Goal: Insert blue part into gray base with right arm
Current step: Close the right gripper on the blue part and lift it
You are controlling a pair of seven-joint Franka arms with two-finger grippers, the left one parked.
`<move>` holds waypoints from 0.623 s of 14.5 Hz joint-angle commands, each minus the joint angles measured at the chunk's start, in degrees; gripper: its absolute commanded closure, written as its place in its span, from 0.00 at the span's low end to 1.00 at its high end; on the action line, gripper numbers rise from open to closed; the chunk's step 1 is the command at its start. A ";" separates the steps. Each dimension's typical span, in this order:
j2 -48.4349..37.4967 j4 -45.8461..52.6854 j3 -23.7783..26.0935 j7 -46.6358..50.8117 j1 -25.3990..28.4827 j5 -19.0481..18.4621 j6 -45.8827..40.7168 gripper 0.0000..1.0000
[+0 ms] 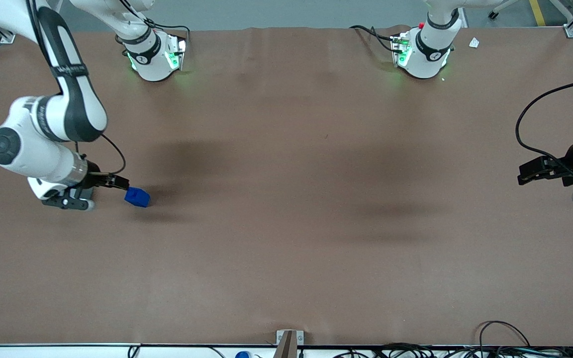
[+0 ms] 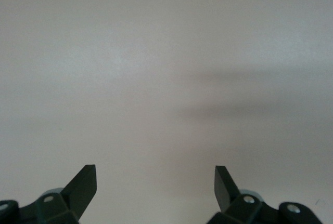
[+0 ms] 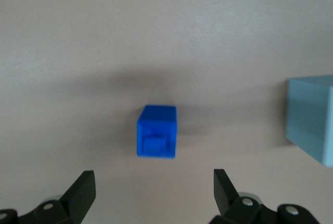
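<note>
The blue part (image 1: 137, 197) lies on the brown table toward the working arm's end. In the right wrist view the blue part (image 3: 156, 131) sits just ahead of the fingertips, centred between them, and its stub face shows. My right arm's gripper (image 1: 120, 183) hangs high over the table just short of the blue part, open and empty; it also shows in the wrist view (image 3: 152, 178), not touching the part. The gray base (image 3: 312, 120) stands beside the blue part in the wrist view, partly cut off. In the front view the arm hides it.
The brown table (image 1: 286, 223) carries both arm bases (image 1: 154, 57) (image 1: 423, 52) at its edge farthest from the front camera. Cables (image 1: 505, 343) lie along the nearest edge. A small white scrap (image 1: 474, 43) lies toward the parked arm's end.
</note>
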 commanded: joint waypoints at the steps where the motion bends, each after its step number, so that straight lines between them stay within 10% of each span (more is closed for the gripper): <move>1: 2.40 -1.07 -0.10 0.09 0.75 0.37 5.15 0.00; 9: 7.24 -0.72 -0.28 6.05 -0.84 0.37 6.48 0.00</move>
